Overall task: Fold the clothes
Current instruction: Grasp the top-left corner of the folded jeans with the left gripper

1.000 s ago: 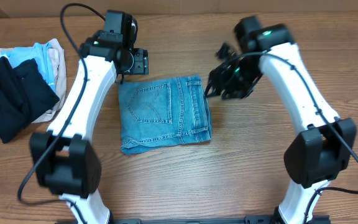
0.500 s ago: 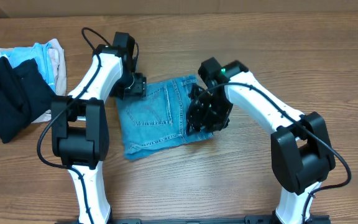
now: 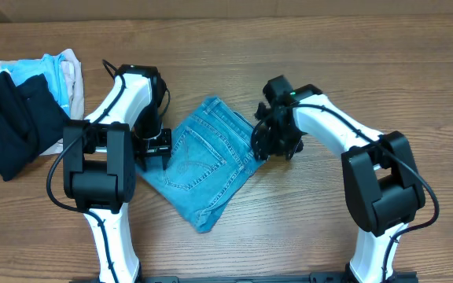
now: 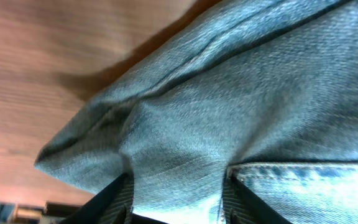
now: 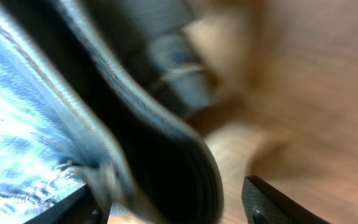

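The light blue denim jeans [image 3: 207,161] lie folded in a thick stack, turned to a diamond angle at the table's middle, with a back pocket facing up. My left gripper [image 3: 152,146] is at their left edge. In the left wrist view it [image 4: 178,202] is part open around a puckered bunch of denim [image 4: 229,93]. My right gripper [image 3: 263,141] is at the jeans' right edge. In the right wrist view it [image 5: 166,205] is open, with the thick folded edge of the jeans [image 5: 17,124] against one finger and bare wood beside the other; the view is blurred.
A black garment [image 3: 10,118] lies on pale blue and beige folded clothes [image 3: 53,71] at the table's far left. Bare wood table [image 3: 384,71] lies right of and behind the jeans.
The jeans have swung from nearly square to a diamond angle and slid toward the front. My left gripper moved forward along their left edge. My right gripper moved off the denim to its right edge.
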